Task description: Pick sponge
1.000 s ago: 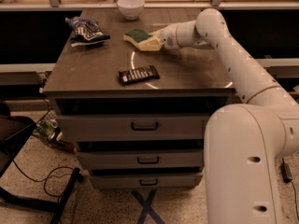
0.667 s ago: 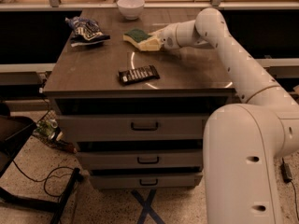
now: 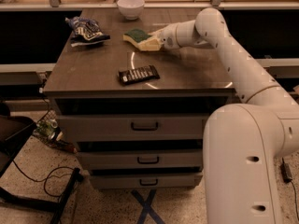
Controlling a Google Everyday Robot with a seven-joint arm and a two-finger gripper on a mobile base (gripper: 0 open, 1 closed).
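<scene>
Camera view shows the sponge point(image 3: 138, 35) lying on the far half of the table point(image 3: 187, 73), a little right of the middle, with its dark green scouring face up and the pale yellow foam body showing along its near side. Its long axis runs roughly left to right across the table, the left end pointing toward the crumpled snack bag point(image 3: 87, 30) and the right end toward the robot's arm. The end effector point(image 3: 157, 40) reaches in from the right along that same line and sits at the sponge's right end, touching or all but touching it. Whether it has closed on the sponge or only stands around it cannot be told from this angle. A white bowl point(image 3: 130, 6) stands behind the sponge near the far edge, apart from it, and a dark candy bar wrapper point(image 3: 138, 74) lies well in front, toward the near edge. The sponge is likely very light and soft. The foam will give under pressure, so a firm squeeze should do no harm, and the rough green top ought to resist slipping. Its wavy sides suggest a narrower waist, and taking hold across the short width there, or across the end now nearest the end effector, seems the surest grip. Held by one end only, it may droop or twist a little.
</scene>
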